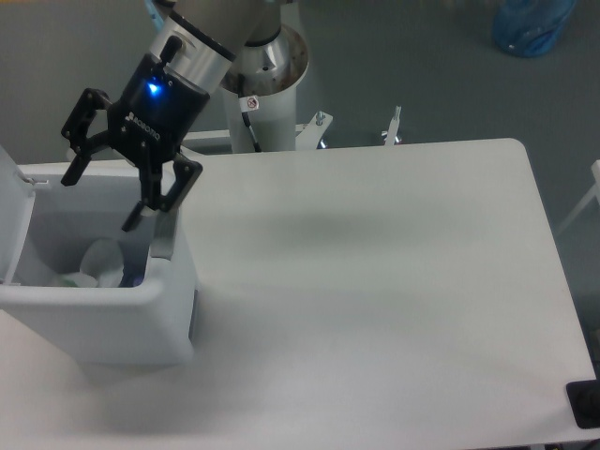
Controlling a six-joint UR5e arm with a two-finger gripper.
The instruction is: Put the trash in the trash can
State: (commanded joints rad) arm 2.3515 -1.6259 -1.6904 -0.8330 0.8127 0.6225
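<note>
The trash can (94,323) is a large white bin at the table's left end, with its lid (11,220) swung up on the left and a grey latch (165,234) on its right wall. Inside it, near the front wall, lies a pale, see-through piece of trash (99,262). A small bluish bit (137,278) shows beside it; I cannot tell what it is. My gripper (98,202) hangs over the can's opening, open, with nothing between its black fingers (157,199). The can's front wall hides the rest of its inside.
The arm's white base column (272,89) stands behind the table's back edge, by metal clamps (395,126). A blue bag-like thing (531,24) lies on the floor at the top right. A dark object (585,404) sits at the table's bottom right corner.
</note>
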